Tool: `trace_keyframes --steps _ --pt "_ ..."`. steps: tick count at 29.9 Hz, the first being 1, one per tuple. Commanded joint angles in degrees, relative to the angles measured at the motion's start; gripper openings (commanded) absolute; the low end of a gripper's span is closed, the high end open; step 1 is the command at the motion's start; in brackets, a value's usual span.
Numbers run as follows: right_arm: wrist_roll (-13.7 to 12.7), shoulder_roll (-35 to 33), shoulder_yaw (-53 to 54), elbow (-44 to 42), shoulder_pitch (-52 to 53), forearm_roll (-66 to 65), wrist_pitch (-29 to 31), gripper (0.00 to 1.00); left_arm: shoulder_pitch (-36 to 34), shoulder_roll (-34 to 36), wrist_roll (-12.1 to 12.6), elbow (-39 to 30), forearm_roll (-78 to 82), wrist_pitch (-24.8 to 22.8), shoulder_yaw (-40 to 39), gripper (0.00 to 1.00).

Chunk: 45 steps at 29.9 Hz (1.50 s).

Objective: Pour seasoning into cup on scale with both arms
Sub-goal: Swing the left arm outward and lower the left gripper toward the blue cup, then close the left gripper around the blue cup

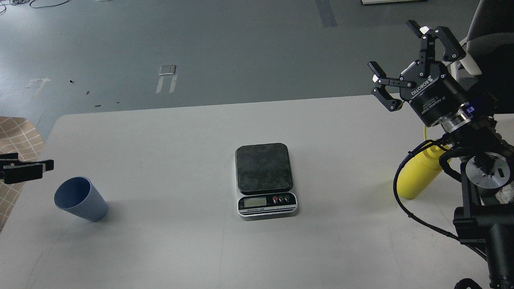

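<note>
The light-blue ribbed cup (81, 200) stands on the table at the left, empty. The scale (265, 180) sits mid-table with nothing on its dark plate. The yellow seasoning bottle (416, 177) stands at the right, its top hidden behind my right arm. My right gripper (395, 47) is open and empty, raised above and behind the bottle, fingers pointing up and left. My left gripper (28, 170) just enters at the left edge, a little above and left of the cup; its fingers cannot be told apart.
The white table (168, 132) has a rounded far-left corner and a far edge just behind my right gripper. A checkered tan cloth (18, 138) lies off the table's left side. Grey floor lies beyond.
</note>
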Motion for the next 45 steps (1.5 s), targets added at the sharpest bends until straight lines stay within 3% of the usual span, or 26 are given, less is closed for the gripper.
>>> trace_keyframes --steps 1,27,41,43,45 --pt "0.1 0.0 0.0 0.2 -0.2 -0.3 0.0 1.0 1.7 -0.2 0.0 -0.8 0.0 0.4 0.0 0.98" --pt "0.0 0.0 0.1 1.2 -1.6 -0.4 0.0 1.0 4.6 -5.0 0.0 0.7 -2.7 1.1 -0.1 0.98" --pt "0.1 0.0 0.0 1.2 -1.6 -0.5 0.0 1.0 7.2 -6.7 0.0 3.9 -2.5 5.1 0.0 0.97" --pt "0.1 0.0 0.0 1.2 -1.6 -0.5 0.0 1.0 7.2 -6.7 0.0 3.9 -2.5 5.1 0.0 0.96" --pt "0.1 0.0 0.0 1.2 -1.7 -0.5 0.0 1.0 7.2 -6.8 0.0 3.9 -2.5 5.1 0.0 0.87"
